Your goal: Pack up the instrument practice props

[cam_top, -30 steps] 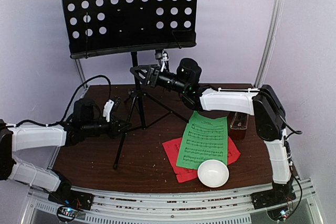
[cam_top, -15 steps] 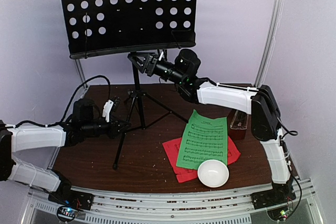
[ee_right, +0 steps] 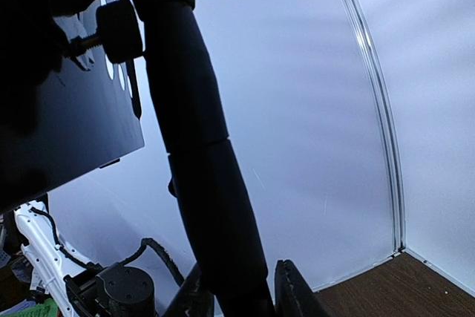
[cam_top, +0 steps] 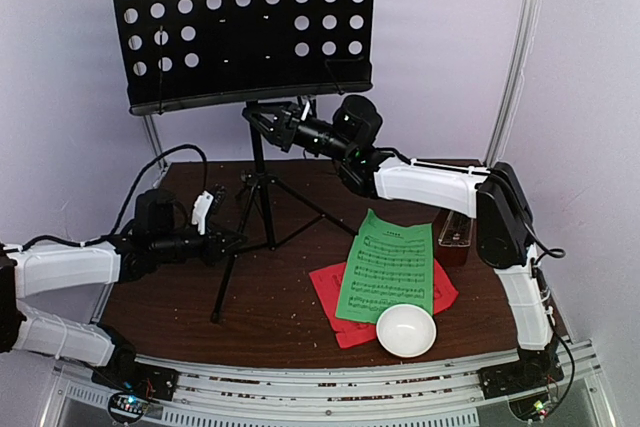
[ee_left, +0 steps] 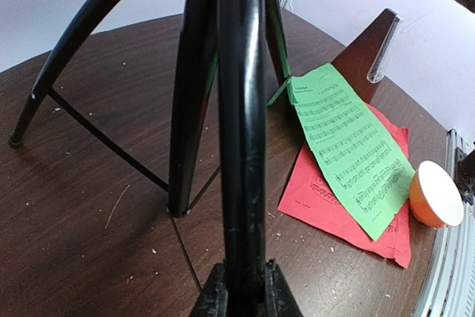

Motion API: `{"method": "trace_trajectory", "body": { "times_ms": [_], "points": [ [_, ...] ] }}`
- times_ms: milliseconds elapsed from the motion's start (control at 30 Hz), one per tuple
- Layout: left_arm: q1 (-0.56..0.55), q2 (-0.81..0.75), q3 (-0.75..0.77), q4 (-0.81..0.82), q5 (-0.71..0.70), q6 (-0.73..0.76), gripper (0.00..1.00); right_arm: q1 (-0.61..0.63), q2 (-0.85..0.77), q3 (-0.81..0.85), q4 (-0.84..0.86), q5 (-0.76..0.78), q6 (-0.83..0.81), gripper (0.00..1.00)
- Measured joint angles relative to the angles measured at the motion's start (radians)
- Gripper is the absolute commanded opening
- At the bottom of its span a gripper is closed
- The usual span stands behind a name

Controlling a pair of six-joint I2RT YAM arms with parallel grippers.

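Black and perforated, the music stand [cam_top: 250, 92] is set toward the 11 o'clock part of the brown table [cam_top: 170, 297], with its tripod feet spread on the wood. Its upright pole is clamped just under the desk by the right gripper [cam_top: 262, 119], which is reached in from 3 o'clock. In the right wrist view the fingers [ee_right: 293, 291] are seen pressed against the tube on either side. The tripod's front leg, pointed toward 7 o'clock, is gripped part-way down by the left gripper [cam_top: 232, 240]. In the left wrist view its fingertips [ee_left: 211, 295] are closed tight on that leg.

At 4 o'clock from the stand, a green music sheet [cam_top: 388, 262] is laid across a red music sheet [cam_top: 340, 319]. A small red-brown metronome [cam_top: 455, 235] is placed at 3 o'clock of the sheets, near the table's right edge. A white bowl [cam_top: 406, 330] is seen at their 6 o'clock end, overlapping them in the top view.
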Motion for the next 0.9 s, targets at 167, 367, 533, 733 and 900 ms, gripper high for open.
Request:
{"method": "trace_trajectory", "body": {
  "times_ms": [167, 367, 533, 733, 900],
  "points": [
    [0.000, -0.034, 0.000, -0.003, -0.009, 0.004, 0.00, 0.006, 0.000, 0.000, -0.002, -0.005, -0.006, 0.00],
    [-0.001, -0.062, 0.001, 0.013, -0.017, 0.009, 0.00, 0.014, -0.002, -0.003, -0.006, -0.003, -0.023, 0.00],
    [-0.002, -0.079, 0.001, 0.068, -0.018, 0.008, 0.00, 0.023, -0.012, -0.005, -0.041, 0.001, -0.047, 0.00],
    [-0.010, -0.087, 0.001, 0.170, -0.018, 0.005, 0.00, 0.047, -0.026, -0.021, -0.097, 0.030, -0.060, 0.00],
    [-0.027, -0.069, -0.005, 0.183, -0.023, -0.010, 0.00, 0.060, -0.051, -0.061, -0.146, 0.077, -0.073, 0.00]
  ]
}}
